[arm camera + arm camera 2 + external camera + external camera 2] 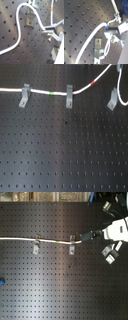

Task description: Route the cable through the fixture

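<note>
White cord, thin and flexible: the cable [45,91] enters from the first exterior view's left, lies across the black perforated table [60,154], and passes through the first clip [24,95] and the second clip [69,96]. A green band [53,93] sits between those two clips; a red band [88,84] lies just past the second one, where the cord climbs away from the table.

Third clip [113,98]: grey metal, standing on the table at the first exterior view's right. A loose loop of the cord runs close beside it, but the cord does not appear seated in it.

Hand [93,235]: in the second exterior view it meets the cable just beyond the second clip, its fingers [50,32] close together on the cord in both wrist views. Judged to be gripping the cable, jaws nearly closed.

Small blue item [1,282]: at the second exterior view's left edge, too small to identify.

Step in hand, as judged: two clips threaded, the third outstanding. The next move calls for carrying the held section across to the third clip, lining the cord up with its opening and lowering it in without dragging it out of the second clip.
</note>
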{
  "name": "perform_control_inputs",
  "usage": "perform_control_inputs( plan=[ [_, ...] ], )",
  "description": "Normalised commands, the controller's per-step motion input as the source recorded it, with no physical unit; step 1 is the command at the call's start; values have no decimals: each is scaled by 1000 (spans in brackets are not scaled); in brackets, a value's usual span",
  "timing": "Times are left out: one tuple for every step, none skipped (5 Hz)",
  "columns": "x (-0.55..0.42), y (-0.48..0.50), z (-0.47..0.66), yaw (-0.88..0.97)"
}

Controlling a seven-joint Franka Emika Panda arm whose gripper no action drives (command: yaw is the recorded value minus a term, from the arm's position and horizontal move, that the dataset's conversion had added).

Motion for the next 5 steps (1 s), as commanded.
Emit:
perform_control_inputs(
  plan=[
    [-214,184,1,94],
    [-370,328,13,177],
    [-176,452,29,323],
    [13,400,103,300],
    [71,54,292,86]
  ],
)
